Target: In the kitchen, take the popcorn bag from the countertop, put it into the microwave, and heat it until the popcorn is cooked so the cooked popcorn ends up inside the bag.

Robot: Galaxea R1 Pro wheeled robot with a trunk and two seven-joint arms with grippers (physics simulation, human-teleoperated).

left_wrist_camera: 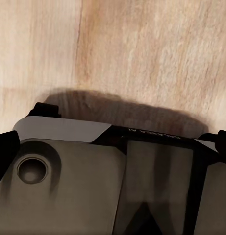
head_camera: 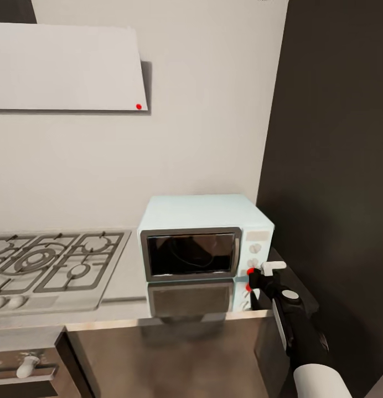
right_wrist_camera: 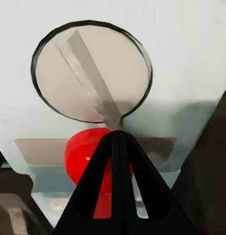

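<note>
Head view: small pale mint-blue microwave (head_camera: 205,237) with dark glass door shut, standing on the glossy grey steel-like countertop (head_camera: 175,354), hard against the dark wall panel (head_camera: 330,166), gas hob with grey grates (head_camera: 53,265) alongside. Something dark and curved dimly visible behind the glass; whether the popcorn bag, impossible to tell. No sack anywhere on the bare counter. Right gripper (head_camera: 257,273) reaching up from low right, forearm slanted toward the control panel, tip at the red dot (head_camera: 250,271) beneath the two round knobs (head_camera: 254,249). Likely step: pressing the start control. Risks: sliding off the small dot and nudging a knob instead, or pushing too hard and shoving the light box back or sideways against the wall; starting with no bag inside would also waste the heating.

Left wrist view: looking down over the robot's own dark grey body panels (left_wrist_camera: 93,186) onto pale wooden floor (left_wrist_camera: 142,49); arm seemingly hanging idle at the side. Left fingers barely visible as black corners; spread cannot be told.

Right wrist view: fingers (right_wrist_camera: 100,171) drawn together into one black wedge, holding nothing, tip laid over the red button (right_wrist_camera: 78,154), just under a round pale knob (right_wrist_camera: 90,71) with a diagonal grip bar.
</note>
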